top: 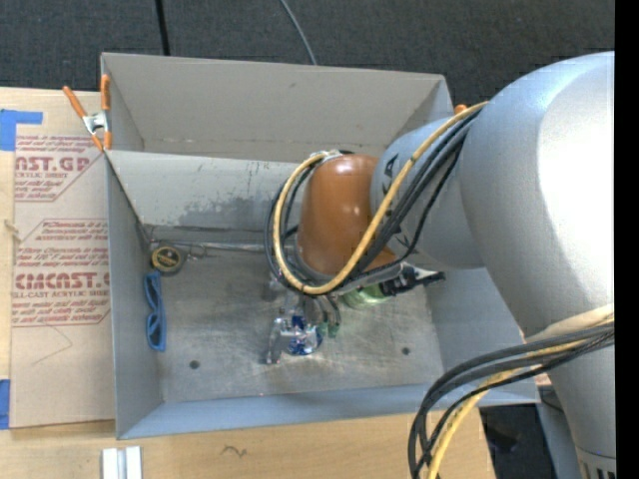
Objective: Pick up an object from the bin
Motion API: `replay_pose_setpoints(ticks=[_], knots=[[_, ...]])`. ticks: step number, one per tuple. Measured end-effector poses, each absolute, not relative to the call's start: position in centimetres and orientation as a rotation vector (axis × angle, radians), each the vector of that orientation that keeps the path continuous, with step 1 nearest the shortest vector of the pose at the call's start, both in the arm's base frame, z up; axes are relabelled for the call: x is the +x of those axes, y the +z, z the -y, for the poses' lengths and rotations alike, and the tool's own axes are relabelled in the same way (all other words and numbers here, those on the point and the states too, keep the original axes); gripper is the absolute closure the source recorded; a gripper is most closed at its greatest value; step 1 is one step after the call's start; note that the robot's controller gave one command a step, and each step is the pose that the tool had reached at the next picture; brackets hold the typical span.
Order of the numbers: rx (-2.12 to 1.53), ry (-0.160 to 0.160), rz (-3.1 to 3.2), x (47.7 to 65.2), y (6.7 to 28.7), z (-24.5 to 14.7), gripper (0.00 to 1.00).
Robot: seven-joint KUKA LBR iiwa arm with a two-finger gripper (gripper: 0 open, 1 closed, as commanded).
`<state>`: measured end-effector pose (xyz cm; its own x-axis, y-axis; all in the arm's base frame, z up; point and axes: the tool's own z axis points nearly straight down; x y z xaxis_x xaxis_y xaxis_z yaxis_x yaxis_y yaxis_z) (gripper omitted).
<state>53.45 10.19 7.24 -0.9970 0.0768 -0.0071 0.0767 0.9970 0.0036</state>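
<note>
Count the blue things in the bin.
2. One long blue piece by the left wall; one small blue-and-white thing at the hand, mid-floor. The arm may hide more.

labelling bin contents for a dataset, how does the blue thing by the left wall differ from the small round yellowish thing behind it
Shape: the blue thing is long and narrow, the round yellowish thing small and disc-like. Colour: the blue thing is bright blue, the round yellowish thing brassy. Both lie on the bin floor at its left, apart from the gripper.
</note>
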Motion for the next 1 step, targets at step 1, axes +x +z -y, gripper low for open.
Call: replay_pose_setpoints(ticks=[1], knots=[[-0.042,-0.002,-3.139,48.16,7.83,-4.01,0.0]])
